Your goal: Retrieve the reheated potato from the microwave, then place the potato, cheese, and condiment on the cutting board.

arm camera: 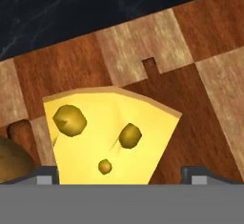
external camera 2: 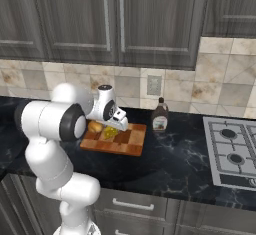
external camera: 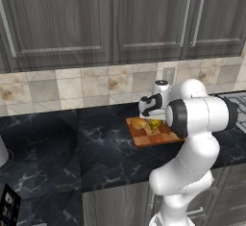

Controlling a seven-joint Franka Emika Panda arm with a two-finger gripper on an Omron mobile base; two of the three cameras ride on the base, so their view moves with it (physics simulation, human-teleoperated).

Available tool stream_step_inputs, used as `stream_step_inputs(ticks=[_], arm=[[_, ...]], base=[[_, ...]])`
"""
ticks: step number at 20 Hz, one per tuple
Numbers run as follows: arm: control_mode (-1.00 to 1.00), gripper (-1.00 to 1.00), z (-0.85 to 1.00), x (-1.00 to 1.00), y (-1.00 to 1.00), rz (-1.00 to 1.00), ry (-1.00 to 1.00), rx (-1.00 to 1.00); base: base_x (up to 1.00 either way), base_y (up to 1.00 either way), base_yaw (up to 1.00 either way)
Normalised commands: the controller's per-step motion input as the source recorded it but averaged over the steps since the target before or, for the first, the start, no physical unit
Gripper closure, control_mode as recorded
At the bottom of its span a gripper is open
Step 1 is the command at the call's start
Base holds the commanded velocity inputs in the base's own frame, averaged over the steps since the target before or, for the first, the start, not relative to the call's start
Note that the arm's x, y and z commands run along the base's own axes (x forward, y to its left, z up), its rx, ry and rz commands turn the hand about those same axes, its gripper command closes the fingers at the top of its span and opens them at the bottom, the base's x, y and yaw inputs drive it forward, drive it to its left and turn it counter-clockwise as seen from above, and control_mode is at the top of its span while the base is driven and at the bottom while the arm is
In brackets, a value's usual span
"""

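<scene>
Cheese (arm camera: 107, 137) is laid on the cutting board (arm camera: 190, 99), potato (arm camera: 12, 158) at its nine o'clock; fingers (arm camera: 119, 176) are spread wide, nothing held, for the grasp.

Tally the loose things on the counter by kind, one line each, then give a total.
potato: 1
cheese: 1
condiment: 1
cutting board: 1
Total: 4
The potato and cheese lie on the cutting board; the condiment stands on the counter beside it.
</scene>
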Motion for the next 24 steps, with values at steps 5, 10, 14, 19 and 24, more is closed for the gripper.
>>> stream_step_inputs(ticks=[5, 10, 14, 19, 24], arm=[[-1.00, -1.00, 0.31, -0.04, 0.00, -0.04, 0.00, 0.00], [-1.00, -1.00, 0.28, -0.26, -0.09, -0.02, -0.03, 0.00], [-1.00, -1.00, 0.01, -0.58, -0.14, 0.00, -0.13, 0.00], [-1.00, -1.00, 0.12, -0.33, -0.14, 0.00, -0.04, 0.00], [-1.00, -1.00, 0.32, -0.05, -0.25, 0.00, -0.02, 0.00]], base=[[0.00, 0.00, 0.00], [0.00, 0.00, 0.00], [0.00, 0.00, 0.00], [0.00, 0.00, 0.00], [0.00, 0.00, 0.00]])
